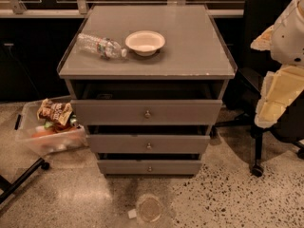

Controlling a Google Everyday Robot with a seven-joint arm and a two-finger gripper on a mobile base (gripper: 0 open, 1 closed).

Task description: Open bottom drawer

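A grey cabinet (147, 56) with three drawers stands in the middle of the camera view. The bottom drawer (123, 167) has the shortest, narrowest front, just above the floor, with a small round metal knob (149, 168). Its front sits almost flush, with a thin dark gap above it. The mid-sized drawer front (118, 144) and the tallest front (114, 112) are above it; the top one stands out a little. My arm comes in at the right edge, and my gripper (268, 114) hangs there, well to the right of the cabinet and much higher than the bottom drawer, touching nothing.
A clear water bottle (99, 46) lies on the cabinet top beside a white bowl (145, 42). A clear plastic bin (45, 134) with snack packets sits on the floor at the left. A black office chair (259, 80) stands at the right. A round clear lid (149, 209) lies on the floor in front.
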